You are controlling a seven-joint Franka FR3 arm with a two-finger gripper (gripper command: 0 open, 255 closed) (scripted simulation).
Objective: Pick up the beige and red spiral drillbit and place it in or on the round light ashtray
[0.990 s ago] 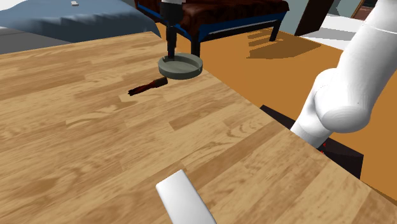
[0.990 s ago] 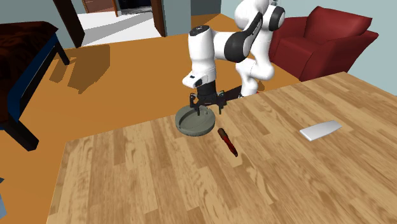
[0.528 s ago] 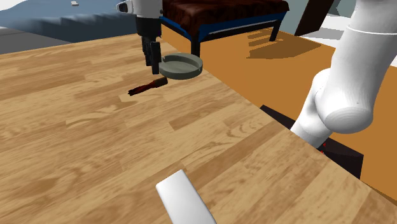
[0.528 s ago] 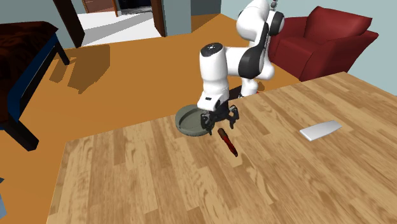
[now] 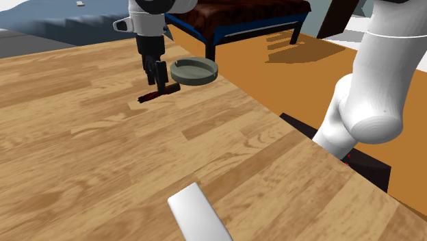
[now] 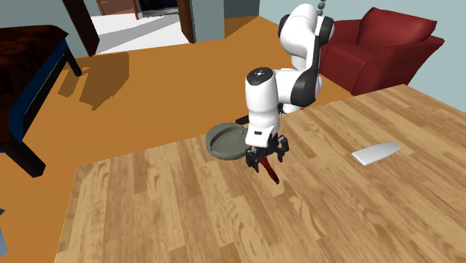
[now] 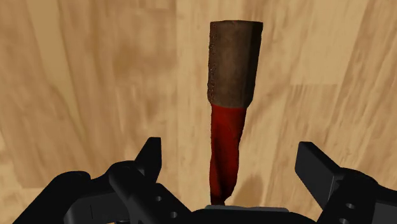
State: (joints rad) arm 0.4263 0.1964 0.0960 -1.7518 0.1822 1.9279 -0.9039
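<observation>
Gripper (image 5: 159,77), fingers spread wide, hangs low over the brown-and-red drillbit (image 7: 232,76), which lies untouched between them on the table (image 5: 102,157), upper centre of shoulder view, apparently lined up for a grasp. Round grey ashtray (image 5: 194,71) sits just beside, toward shoulder view's right.

I look all around, and I can read no words, no numbers and no signs on anything here.

White arm (image 6: 261,104); dark joints; black fingers (image 7: 318,170)
</observation>
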